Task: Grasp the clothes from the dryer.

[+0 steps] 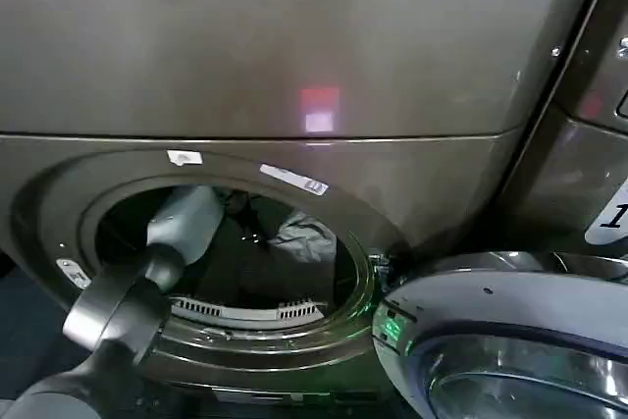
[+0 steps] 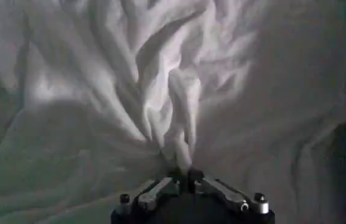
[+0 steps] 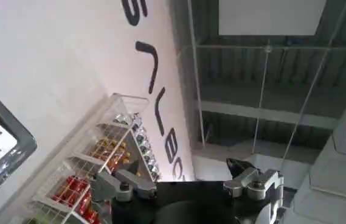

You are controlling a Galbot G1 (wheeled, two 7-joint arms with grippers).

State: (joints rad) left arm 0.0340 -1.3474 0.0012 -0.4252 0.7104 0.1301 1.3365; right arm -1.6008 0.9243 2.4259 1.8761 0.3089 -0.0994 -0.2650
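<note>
Dim over the dryer (image 1: 294,66) — a soft pink glow sits on its front panel and a green gleam at the porthole's right rim, the drum dark inside. Deep in it the clothes (image 2: 160,91) catch light from the left, folds shadowed, edges falling to black. The right wrist view is daylight-bright — white wall glaring.

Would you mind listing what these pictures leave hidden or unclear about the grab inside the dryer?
- Head view: the left arm reaches into the dryer; arm and drum shadow hide its claw.
- Head view: the clothes show as one pale patch; the rest lies in darkness.
- Left wrist view: the left claw is shut on a fold of the clothes; the frame edges cut the cloth off, so the piece count is unknown.
- Right wrist view: the right claw is open, aimed at a wall and shelf; its place relative to the dryer is unclear.
</note>
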